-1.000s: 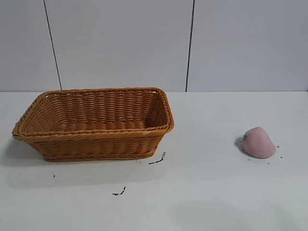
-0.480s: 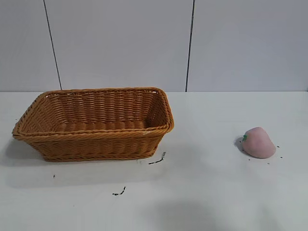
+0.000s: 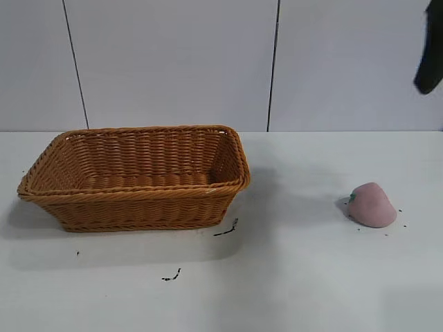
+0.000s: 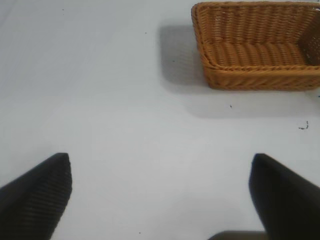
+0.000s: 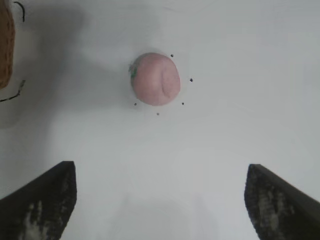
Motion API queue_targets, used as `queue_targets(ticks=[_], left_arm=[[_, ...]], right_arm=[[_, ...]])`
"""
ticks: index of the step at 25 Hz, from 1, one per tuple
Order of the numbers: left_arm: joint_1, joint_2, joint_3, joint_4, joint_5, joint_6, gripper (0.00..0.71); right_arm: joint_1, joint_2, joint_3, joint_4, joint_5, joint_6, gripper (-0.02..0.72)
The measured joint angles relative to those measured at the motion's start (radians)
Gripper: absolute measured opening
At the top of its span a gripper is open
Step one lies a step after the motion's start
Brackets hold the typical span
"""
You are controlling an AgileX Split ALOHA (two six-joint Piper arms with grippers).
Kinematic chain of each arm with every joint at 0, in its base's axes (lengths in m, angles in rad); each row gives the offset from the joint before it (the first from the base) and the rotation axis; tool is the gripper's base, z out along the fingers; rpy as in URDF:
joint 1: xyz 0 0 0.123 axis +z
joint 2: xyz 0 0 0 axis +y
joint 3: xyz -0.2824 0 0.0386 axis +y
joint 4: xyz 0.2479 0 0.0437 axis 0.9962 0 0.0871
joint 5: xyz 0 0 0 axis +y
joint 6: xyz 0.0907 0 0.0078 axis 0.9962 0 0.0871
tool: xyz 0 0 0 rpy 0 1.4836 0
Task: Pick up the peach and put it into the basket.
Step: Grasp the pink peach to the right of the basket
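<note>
The pale pink peach (image 3: 372, 205) lies on the white table at the right, well apart from the orange-brown wicker basket (image 3: 138, 211) at the left. A dark part of the right arm (image 3: 430, 59) hangs high above the peach at the upper right edge. In the right wrist view the right gripper (image 5: 160, 167) is open and holds nothing. The peach (image 5: 155, 79) lies on the table beyond its fingertips, and a corner of the basket (image 5: 5, 45) shows at the edge. The left gripper (image 4: 160, 157) is open over bare table, with the basket (image 4: 260, 77) far off.
Small black scuff marks (image 3: 226, 230) lie on the table in front of the basket, and another mark (image 3: 172, 277) sits nearer the front. Dark specks (image 5: 191, 80) ring the peach. A grey panelled wall (image 3: 173, 62) closes the back.
A dark part of the right arm has come into the exterior view at the upper right. Its shadow on the table has shifted. The peach and the basket have not moved.
</note>
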Motion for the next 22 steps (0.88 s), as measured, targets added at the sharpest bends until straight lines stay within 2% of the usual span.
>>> queue_targets(ticks=[11,16,22], left_arm=[[0.000,0.000,0.000,0.000,0.000,0.000,0.693],[0.000,0.000,0.000,0.000,0.000,0.000,0.693],[0.000,0.000,0.000,0.000,0.000,0.000,0.693]], right_arm=[[0.039,0.406,-0.029,-0.006,-0.174,0.010,0.632],[0.039,0.454,-0.030,-0.006,-0.242,0.036,0.632],[0.039,0.462,-0.031,-0.010,-0.277,0.060,0.632]])
